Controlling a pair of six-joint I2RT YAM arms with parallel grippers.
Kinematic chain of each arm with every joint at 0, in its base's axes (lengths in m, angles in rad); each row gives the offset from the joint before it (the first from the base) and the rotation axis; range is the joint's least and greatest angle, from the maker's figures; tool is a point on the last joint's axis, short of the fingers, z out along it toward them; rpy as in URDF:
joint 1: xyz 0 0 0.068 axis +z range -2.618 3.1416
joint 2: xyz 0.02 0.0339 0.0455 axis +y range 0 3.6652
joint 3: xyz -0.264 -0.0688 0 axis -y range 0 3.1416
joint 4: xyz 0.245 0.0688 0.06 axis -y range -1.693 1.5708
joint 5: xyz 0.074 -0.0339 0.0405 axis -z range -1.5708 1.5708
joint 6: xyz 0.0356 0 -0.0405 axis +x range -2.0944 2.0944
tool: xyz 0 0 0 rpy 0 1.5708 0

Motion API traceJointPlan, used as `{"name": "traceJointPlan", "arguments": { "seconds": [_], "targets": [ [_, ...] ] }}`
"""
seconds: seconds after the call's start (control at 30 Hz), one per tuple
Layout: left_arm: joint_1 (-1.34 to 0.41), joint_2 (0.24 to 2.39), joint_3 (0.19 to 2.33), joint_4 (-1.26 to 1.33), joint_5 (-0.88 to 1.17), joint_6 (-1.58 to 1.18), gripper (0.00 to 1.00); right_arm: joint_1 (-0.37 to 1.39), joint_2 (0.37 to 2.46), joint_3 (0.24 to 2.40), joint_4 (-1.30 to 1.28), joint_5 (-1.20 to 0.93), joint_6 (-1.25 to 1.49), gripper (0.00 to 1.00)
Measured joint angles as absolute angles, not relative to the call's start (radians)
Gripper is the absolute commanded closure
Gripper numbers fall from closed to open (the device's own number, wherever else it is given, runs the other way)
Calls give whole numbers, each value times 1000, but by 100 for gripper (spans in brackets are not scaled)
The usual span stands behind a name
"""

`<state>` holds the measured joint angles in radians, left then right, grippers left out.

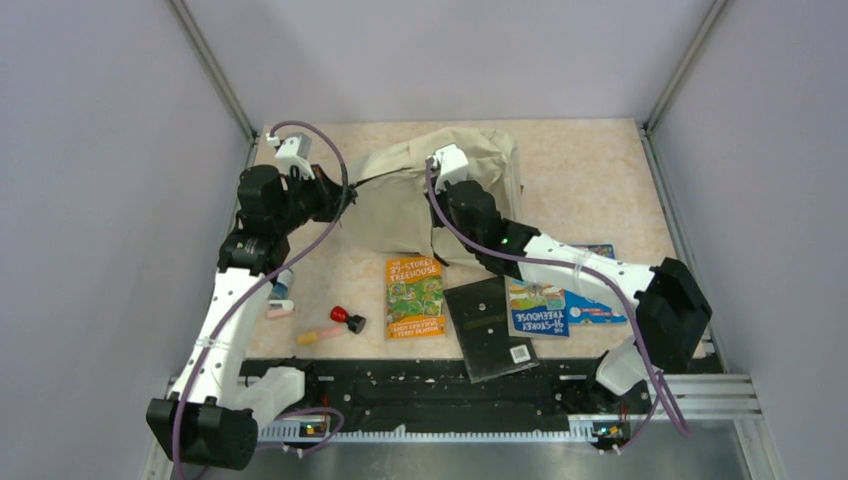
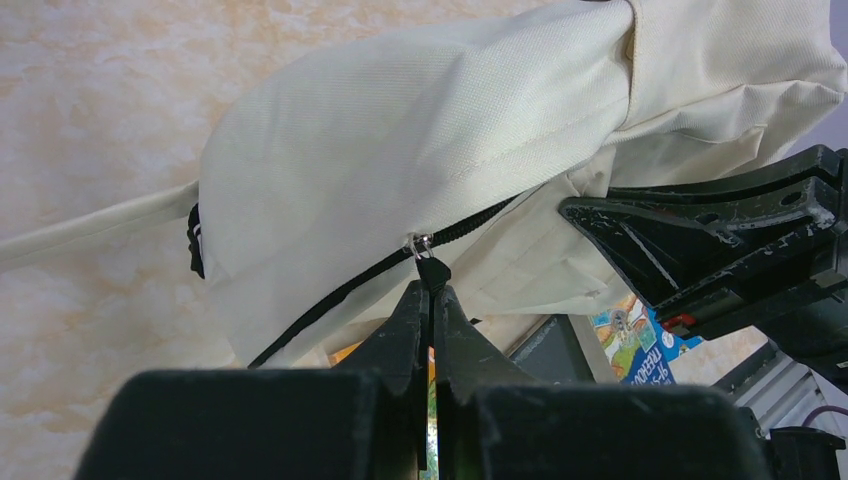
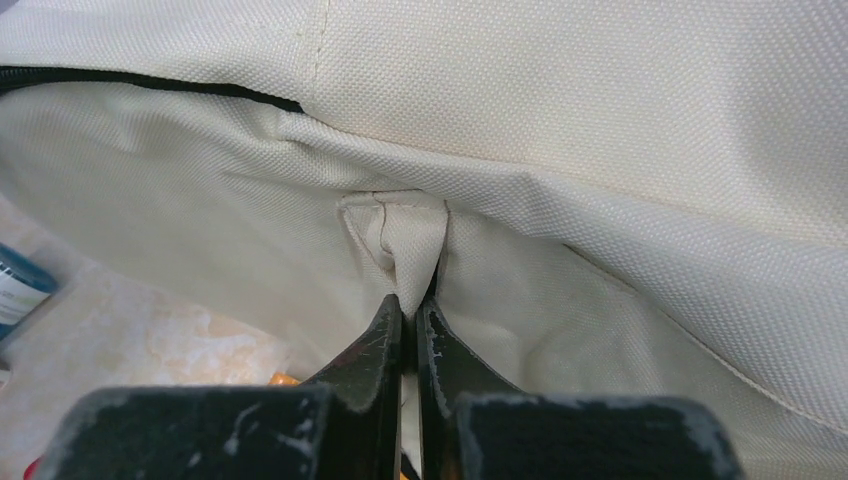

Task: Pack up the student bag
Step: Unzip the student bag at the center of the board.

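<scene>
Tension along the zipper line is what this step needs. The student bag [image 1: 440, 190] lies slumped at the far middle of the table [image 1: 600, 170]. The left gripper [image 2: 432, 292] is clamped tight on the black zipper pull [image 2: 431, 268]. The right gripper [image 3: 410, 308] pinches a small fold of cream fabric [image 3: 395, 235] on the bag. To open it cleanly, the right should act as anchor while the left draws the pull along the zipper track [image 2: 340, 299], not away from it, or the soft cloth may bunch. How much of the zipper is open is hard to tell, probably little.
</scene>
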<state>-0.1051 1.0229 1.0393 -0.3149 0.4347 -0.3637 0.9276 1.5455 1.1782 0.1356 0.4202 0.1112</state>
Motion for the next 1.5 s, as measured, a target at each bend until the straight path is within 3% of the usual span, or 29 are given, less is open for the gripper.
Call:
{"name": "traceJointPlan", "arguments": {
  "seconds": [1.33, 1.5],
  "targets": [
    [-52, 1106, 1117, -494, 245, -273, 100, 904, 1467, 1090, 189, 413, 135, 100],
    [-46, 1091, 1111, -476, 299, -257, 100, 891, 1432, 1060, 206, 343, 91, 48]
  ]
}}
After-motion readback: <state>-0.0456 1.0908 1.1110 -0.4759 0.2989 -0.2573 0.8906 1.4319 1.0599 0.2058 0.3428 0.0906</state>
